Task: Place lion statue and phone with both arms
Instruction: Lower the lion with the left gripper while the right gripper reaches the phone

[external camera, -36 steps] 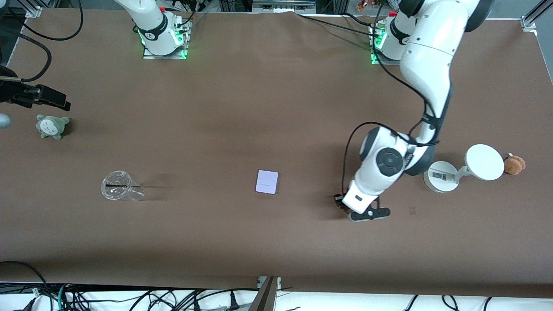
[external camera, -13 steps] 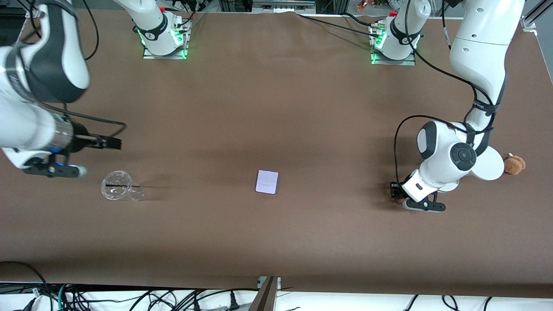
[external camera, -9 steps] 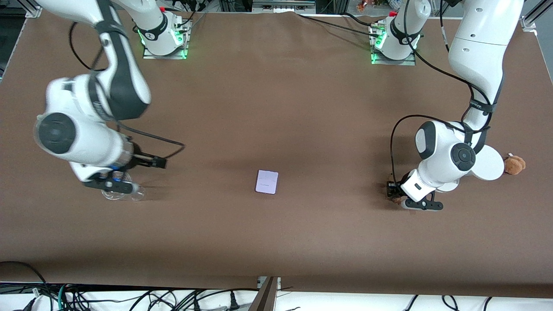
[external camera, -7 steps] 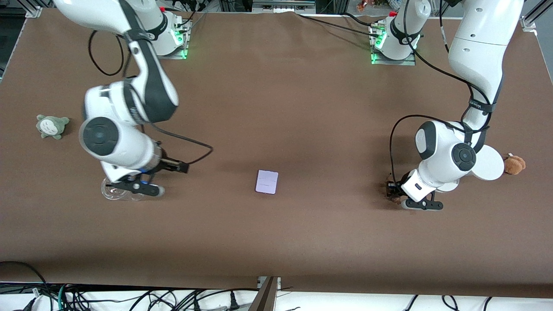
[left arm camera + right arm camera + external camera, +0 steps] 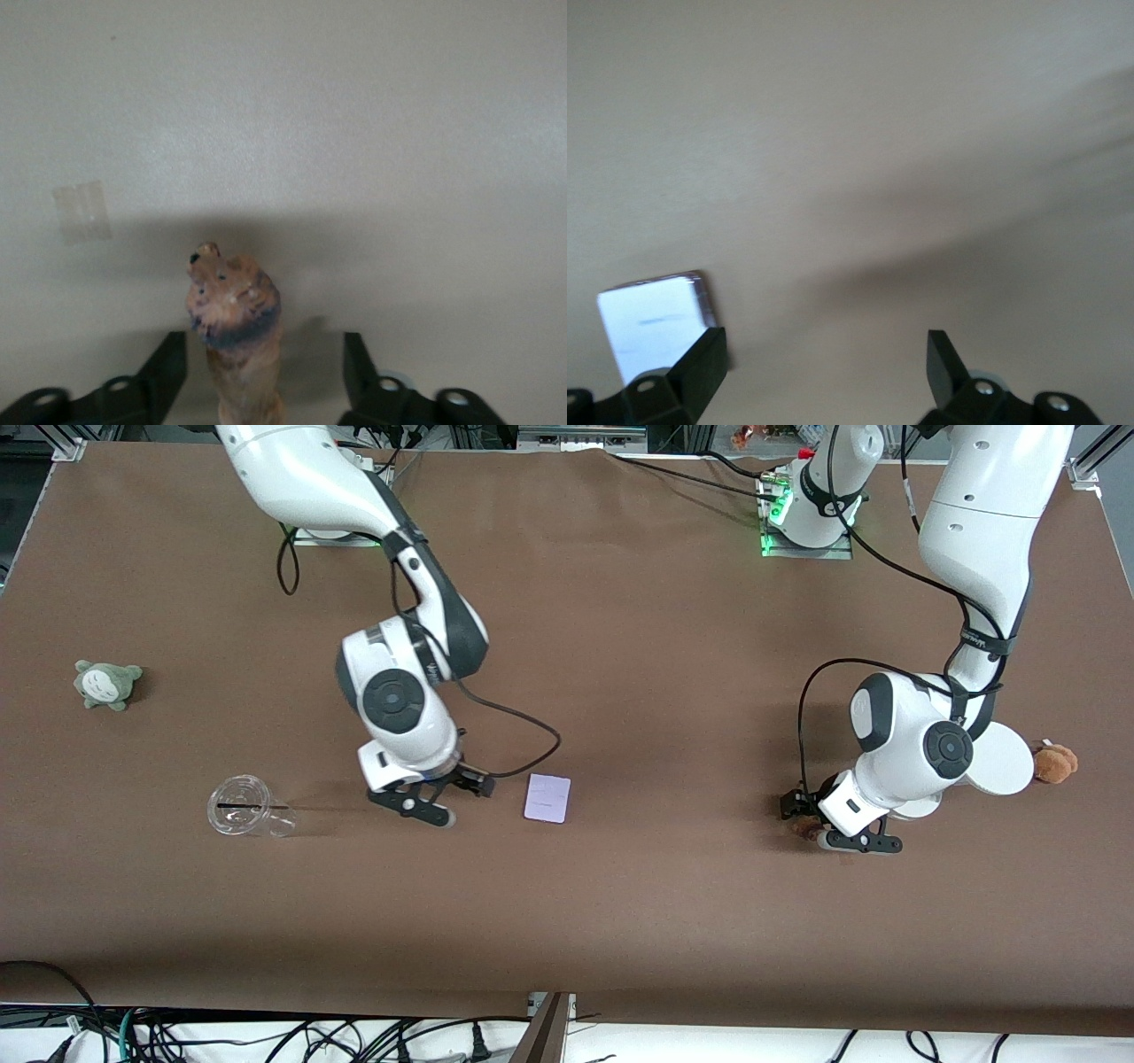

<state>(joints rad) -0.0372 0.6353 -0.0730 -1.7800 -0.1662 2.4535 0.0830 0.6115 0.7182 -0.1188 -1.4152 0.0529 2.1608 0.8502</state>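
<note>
Lion statue [image 5: 236,341] stands upright on the table [image 5: 354,133] between the spread left gripper [image 5: 264,390] fingers [image 5: 168,372], touching neither. Tape scrap [image 5: 81,212] lies nearby.

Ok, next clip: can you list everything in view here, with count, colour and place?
phone: one, pale lavender, flat mid-table.
lion statue: one, orange-brown, between the left pincer's open fingers, touching neither.
clear cup: one, transparent, toward the right arm's end.
grey-green plush: one, farther from the front camera than the cup.
white disc stand: one, toward the left arm's end.
brown plush: one, beside the stand.
table: brown.
right pincer: open, beside the phone.
left pincer: open, low around the lion.
</note>
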